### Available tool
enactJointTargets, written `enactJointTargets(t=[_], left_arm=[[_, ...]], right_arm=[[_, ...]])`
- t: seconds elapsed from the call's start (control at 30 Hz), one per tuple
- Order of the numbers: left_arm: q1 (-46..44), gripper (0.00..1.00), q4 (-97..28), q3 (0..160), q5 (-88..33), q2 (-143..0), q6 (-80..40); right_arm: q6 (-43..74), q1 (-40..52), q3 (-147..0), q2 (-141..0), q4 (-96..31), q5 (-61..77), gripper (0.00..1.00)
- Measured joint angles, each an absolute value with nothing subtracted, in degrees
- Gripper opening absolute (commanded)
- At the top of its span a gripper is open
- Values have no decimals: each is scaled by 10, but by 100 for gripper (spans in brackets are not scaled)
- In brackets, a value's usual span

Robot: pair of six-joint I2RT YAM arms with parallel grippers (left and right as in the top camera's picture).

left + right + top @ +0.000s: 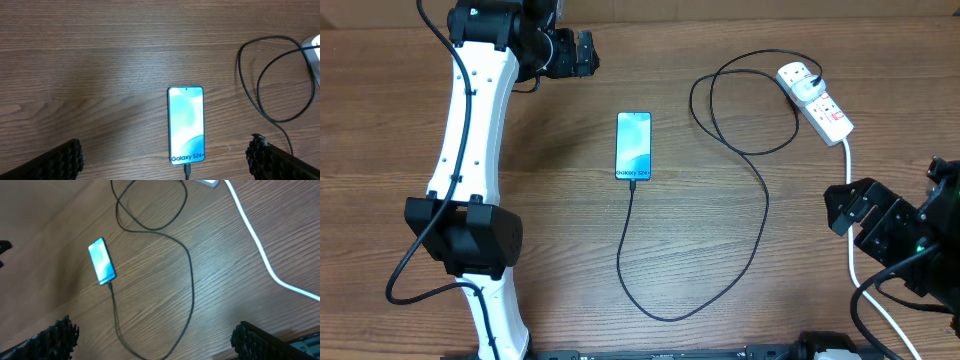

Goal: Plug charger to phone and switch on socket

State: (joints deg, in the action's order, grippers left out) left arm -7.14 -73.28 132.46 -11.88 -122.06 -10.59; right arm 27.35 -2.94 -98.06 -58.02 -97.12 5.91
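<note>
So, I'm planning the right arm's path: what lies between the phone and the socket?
Only the charger, its black cable looping across that stretch; the overhead view shows it best.

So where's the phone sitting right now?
In the overhead view the phone lies flat near the middle of the table, with the charger meeting its bottom edge and the socket far to its right.
</note>
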Motion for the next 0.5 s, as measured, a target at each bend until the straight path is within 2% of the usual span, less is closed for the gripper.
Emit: enactJointTargets(t=[0.23, 0.5], left_arm=[[-71, 100, -733, 1325, -119, -1221, -106], [-71, 100, -733, 1325, -117, -1221, -106]], right_arm=[[259, -30, -978, -580, -967, 49, 100], [248, -30, -850, -465, -827, 45, 100]])
